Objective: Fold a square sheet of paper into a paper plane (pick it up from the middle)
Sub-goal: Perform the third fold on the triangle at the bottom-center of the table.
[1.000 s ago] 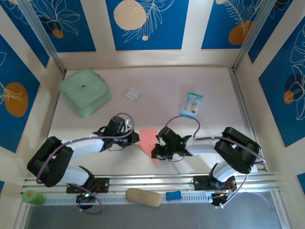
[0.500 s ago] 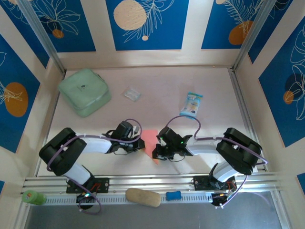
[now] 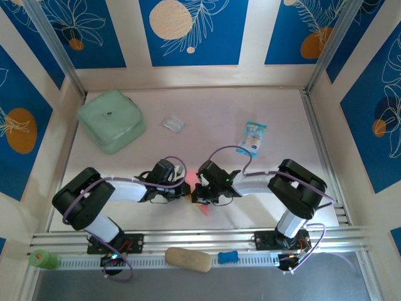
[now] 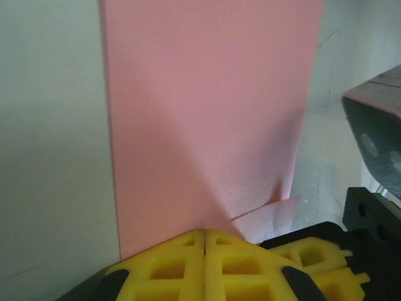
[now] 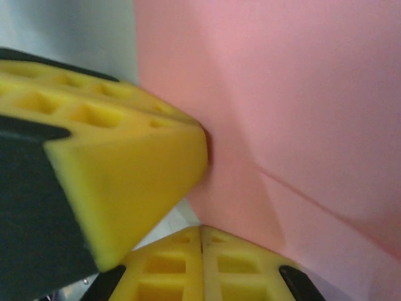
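"Lying where, the thin salmon-pink square sheet of paper (image 4: 207,113)?"
"Flat on the pale table (image 3: 282,106), near its front edge, between the two arms, with a creased flap at one corner."
"And the fingers?"
"The left gripper (image 4: 205,233) has its yellow pads pressed together, tips at the sheet's edge. The right gripper (image 5: 202,233) is likewise clenched, tips against the paper, just beside the left one."
"Any containers?"
"A mint-green square pouch (image 3: 111,120) at the far left, closed, contents hidden. A small clear wrapper (image 3: 173,123) and a blue-and-white snack packet (image 3: 252,137) lie well apart, farther back."
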